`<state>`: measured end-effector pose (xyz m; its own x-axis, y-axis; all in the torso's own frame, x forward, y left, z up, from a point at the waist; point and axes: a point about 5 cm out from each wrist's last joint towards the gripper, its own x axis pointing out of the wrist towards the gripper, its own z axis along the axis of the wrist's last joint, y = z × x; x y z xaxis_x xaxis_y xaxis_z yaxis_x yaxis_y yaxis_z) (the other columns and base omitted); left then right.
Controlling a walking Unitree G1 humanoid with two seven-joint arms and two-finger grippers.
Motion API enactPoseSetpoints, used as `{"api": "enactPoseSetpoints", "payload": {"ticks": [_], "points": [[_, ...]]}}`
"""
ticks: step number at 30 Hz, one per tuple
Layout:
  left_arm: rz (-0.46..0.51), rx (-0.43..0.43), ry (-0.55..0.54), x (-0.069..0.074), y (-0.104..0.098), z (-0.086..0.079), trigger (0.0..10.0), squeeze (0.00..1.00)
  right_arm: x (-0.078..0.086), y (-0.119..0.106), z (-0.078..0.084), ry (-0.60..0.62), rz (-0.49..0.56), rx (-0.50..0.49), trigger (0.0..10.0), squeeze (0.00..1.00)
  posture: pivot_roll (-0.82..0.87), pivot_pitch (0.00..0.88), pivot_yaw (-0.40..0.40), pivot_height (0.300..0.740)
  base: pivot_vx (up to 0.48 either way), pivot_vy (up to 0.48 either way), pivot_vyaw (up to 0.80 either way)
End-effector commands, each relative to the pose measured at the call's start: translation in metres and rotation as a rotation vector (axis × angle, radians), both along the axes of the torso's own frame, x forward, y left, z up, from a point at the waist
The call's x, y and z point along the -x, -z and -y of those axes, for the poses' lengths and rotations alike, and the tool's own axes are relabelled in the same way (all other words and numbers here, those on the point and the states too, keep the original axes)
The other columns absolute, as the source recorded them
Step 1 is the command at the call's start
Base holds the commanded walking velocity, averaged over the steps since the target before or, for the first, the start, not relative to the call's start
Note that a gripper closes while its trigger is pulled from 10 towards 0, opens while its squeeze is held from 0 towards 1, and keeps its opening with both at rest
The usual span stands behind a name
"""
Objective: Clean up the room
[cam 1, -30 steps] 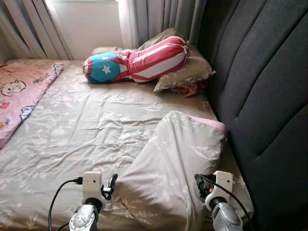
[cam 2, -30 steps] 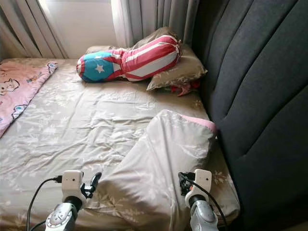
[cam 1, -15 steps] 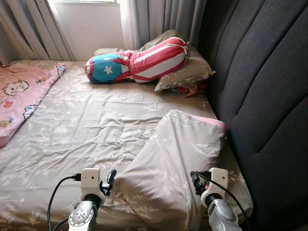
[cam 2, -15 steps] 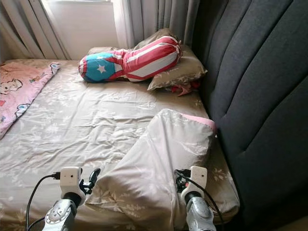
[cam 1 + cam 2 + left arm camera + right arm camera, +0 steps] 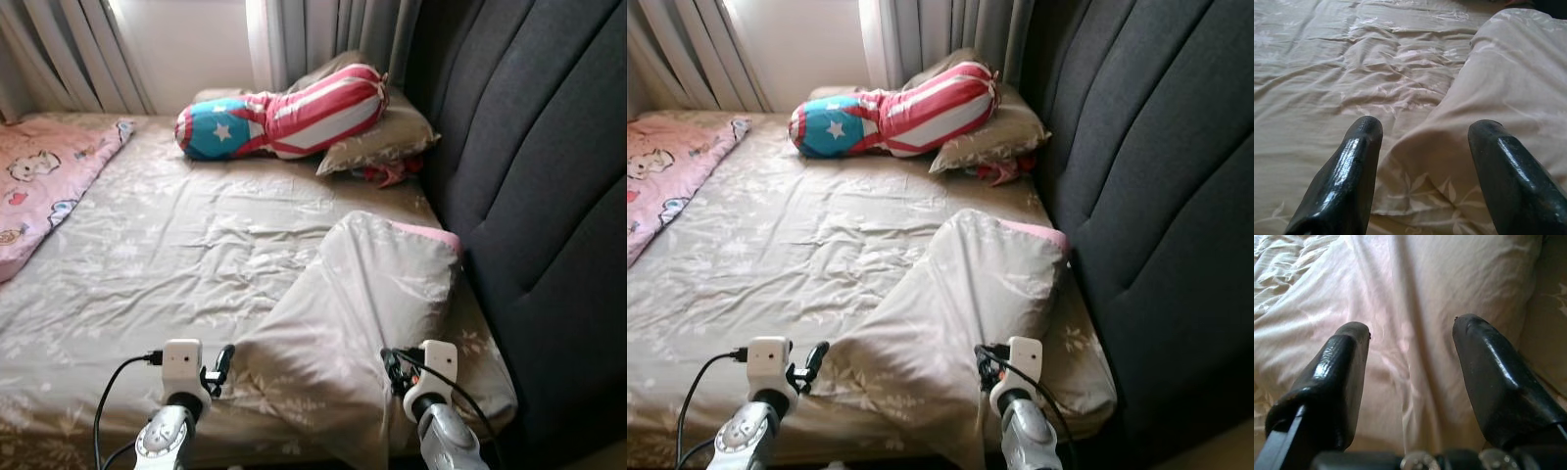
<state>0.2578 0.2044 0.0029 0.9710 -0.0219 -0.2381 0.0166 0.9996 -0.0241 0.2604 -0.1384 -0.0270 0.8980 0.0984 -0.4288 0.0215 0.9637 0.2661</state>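
A beige floral pillow (image 5: 362,294) with a pink edge lies slantwise on the bed sheet (image 5: 167,255), close to the dark headboard. My left gripper (image 5: 1422,129) hovers open at the pillow's near left corner, just above the sheet. My right gripper (image 5: 1410,328) is open over the pillow's near right end, its fingers on either side of a fold. Neither holds anything. In the left eye view the left gripper (image 5: 217,367) and right gripper (image 5: 392,367) flank the pillow's near end.
A red-and-white striped bolster (image 5: 284,113) with a blue starred end rests on a second beige pillow (image 5: 387,142) at the far end, with a red cloth (image 5: 387,174) beneath. A pink cartoon blanket (image 5: 44,186) covers the left. The padded headboard (image 5: 529,196) walls the right; curtains (image 5: 333,29) hang behind.
The whole picture has shifted as the camera moved. Both grippers stay open at the pillow's near end, sitting slightly higher in view. The pillow lies as before.
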Motion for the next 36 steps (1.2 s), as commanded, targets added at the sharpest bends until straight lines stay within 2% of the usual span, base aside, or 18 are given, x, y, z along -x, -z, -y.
{"api": "enactPoseSetpoints", "payload": {"ticks": [1, 9, 25, 26, 27, 36], "points": [[0.025, -0.016, 0.011, -0.0039, -0.0054, 0.0007, 10.0, 0.00, -0.0029, -0.0019, -0.0003, -0.002, 0.003, -0.007, 10.0, 0.00, 0.06, 0.000, -0.047, 0.661, 0.000, 0.000, 0.00], [0.023, -0.025, 0.013, -0.0058, -0.0064, 0.0009, 10.0, 0.00, -0.0036, -0.0019, -0.0019, -0.017, -0.003, -0.016, 10.0, 0.00, 0.06, 0.000, -0.048, 0.661, 0.000, 0.000, 0.00], [0.035, -0.024, 0.014, -0.0085, -0.0086, 0.0022, 10.0, 0.00, -0.0044, -0.0026, -0.0052, -0.027, -0.001, -0.026, 10.0, 0.00, 0.07, 0.000, -0.052, 0.661, 0.264, 0.000, 0.00], [0.037, -0.025, 0.014, -0.0086, -0.0090, 0.0018, 10.0, 0.00, -0.0048, -0.0028, -0.0051, -0.020, -0.001, -0.029, 10.0, 0.42, 0.07, 0.000, -0.052, 0.661, 0.000, 0.000, 0.00], [0.043, -0.026, 0.017, -0.0089, -0.0099, 0.0018, 10.0, 0.00, -0.0053, -0.0032, -0.0049, -0.011, 0.001, -0.038, 10.0, 1.00, 0.07, 0.000, -0.052, 0.661, 0.000, 0.000, 0.00], [0.047, -0.028, 0.016, -0.0091, -0.0108, 0.0017, 10.0, 0.00, -0.0050, -0.0015, -0.0022, 0.016, -0.024, -0.035, 10.0, 1.00, 0.07, 0.000, -0.051, 0.661, 0.000, 0.000, 0.00]]}}
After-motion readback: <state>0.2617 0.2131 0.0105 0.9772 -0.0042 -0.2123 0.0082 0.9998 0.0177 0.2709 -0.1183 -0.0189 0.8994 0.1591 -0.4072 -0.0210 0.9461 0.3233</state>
